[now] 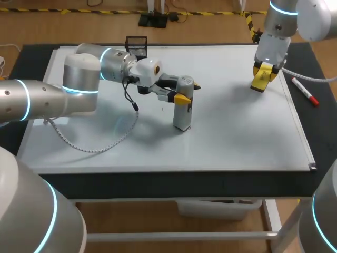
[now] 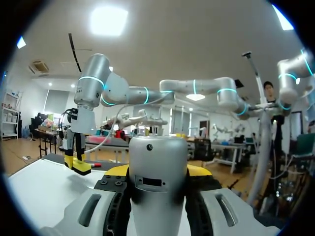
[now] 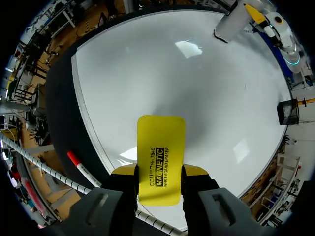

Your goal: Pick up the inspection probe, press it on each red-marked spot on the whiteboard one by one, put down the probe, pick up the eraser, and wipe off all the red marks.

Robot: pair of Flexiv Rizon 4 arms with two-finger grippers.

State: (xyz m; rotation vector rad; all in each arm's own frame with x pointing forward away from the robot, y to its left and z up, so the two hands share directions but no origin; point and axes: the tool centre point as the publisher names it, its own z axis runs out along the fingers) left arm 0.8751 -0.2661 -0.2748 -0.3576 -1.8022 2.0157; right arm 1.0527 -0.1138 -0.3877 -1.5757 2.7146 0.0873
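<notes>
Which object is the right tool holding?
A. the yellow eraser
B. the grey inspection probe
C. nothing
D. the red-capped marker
A: the yellow eraser is clamped between the fingers of the right tool, while the left tool holds the inspection probe.

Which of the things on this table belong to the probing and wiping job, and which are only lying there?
For the job: inspection probe, upright in the left jaws; yellow eraser, in the right jaws; whiteboard.
Lying about: marker with a red end beside the board; black mesh holder at the far edge.
</notes>
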